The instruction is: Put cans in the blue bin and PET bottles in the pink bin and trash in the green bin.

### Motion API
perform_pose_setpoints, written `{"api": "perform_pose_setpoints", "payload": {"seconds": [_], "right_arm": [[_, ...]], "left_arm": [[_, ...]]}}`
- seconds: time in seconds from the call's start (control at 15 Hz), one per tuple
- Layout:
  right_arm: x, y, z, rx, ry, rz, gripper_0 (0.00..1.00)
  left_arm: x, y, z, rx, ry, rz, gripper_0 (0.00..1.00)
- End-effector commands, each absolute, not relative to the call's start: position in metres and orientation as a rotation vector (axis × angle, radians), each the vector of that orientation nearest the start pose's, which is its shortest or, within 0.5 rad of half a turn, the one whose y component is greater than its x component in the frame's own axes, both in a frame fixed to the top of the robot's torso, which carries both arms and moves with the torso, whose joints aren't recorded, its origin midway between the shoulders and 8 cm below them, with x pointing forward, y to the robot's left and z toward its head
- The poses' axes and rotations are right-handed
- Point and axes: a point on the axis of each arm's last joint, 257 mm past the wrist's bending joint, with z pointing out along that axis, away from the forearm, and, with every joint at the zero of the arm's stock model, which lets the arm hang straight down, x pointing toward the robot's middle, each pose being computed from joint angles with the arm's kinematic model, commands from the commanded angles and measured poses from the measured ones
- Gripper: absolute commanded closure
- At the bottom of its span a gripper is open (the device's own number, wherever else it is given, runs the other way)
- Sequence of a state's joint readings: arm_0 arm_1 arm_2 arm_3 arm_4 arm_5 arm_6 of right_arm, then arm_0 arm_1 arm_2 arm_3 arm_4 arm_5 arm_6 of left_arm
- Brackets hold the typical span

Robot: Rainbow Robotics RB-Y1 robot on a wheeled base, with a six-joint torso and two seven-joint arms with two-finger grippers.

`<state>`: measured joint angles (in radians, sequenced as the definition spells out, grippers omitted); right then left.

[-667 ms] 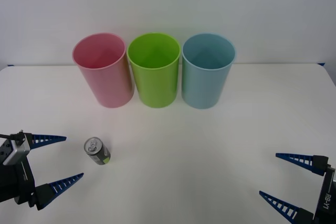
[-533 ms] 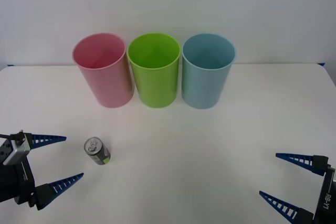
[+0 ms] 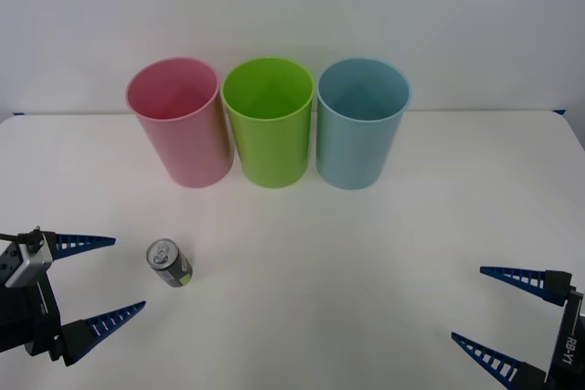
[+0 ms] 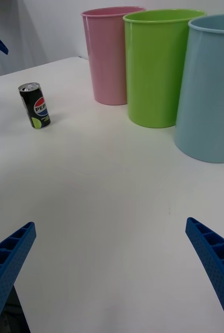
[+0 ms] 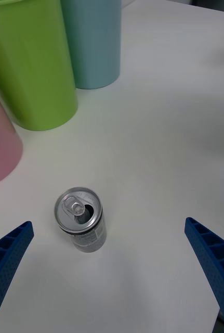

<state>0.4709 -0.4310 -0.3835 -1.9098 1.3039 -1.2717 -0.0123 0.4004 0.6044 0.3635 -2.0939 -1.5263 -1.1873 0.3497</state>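
1. Firstly, three tall round plastic tubs stood in a row at the far side of the white table (image 3: 366, 262), each smooth-walled and tapering slightly toward its base: the pink bin (image 3: 180, 121) on the left, the green bin (image 3: 269, 121) in the middle and the blue bin (image 3: 362, 122) on the right. Neighbouring tubs stood very close together; whether their rims touched could not be told.
2. The table surface was matt, plain and flat.
3. The can (image 3: 169, 262) stood upright on the table, well in front of the pink bin and apart from all three tubs. It was a small black cylinder with a silver top, a pull-tab and a lime-green patch low on its side.
4. The can's label bore a round red, white and blue emblem with the lettering "PEPSI", partly legible in the right wrist view.
5. The left gripper (image 3: 95, 282) sat just to the left of the can, its blue ribbed fingers spread wide and holding nothing; the can lay between the finger lines in the left wrist view, untouched.
6. The right gripper (image 3: 498, 310) sat at the near right of the table, far from the can, likewise wide open and empty.
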Motion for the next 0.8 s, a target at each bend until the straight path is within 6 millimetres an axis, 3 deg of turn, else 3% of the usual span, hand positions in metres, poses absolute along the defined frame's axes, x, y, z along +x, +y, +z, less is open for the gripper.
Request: {"api": "perform_pose_setpoints", "payload": {"seconds": [0.07,0.6,0.8], "right_arm": [[0.290,-0.246,-0.236,-0.927,1.640,0.548,0.00],[0.290,-0.246,-0.236,-0.927,1.640,0.548,0.00],[0.290,-0.246,-0.236,-0.927,1.640,0.548,0.00]], "left_arm": [[0.322,0.256,-0.213,1.055,1.804,-0.406,0.00],[0.322,0.256,-0.213,1.055,1.804,-0.406,0.00],[0.329,0.260,-0.168,1.069,1.718,-0.329,0.00]]}}
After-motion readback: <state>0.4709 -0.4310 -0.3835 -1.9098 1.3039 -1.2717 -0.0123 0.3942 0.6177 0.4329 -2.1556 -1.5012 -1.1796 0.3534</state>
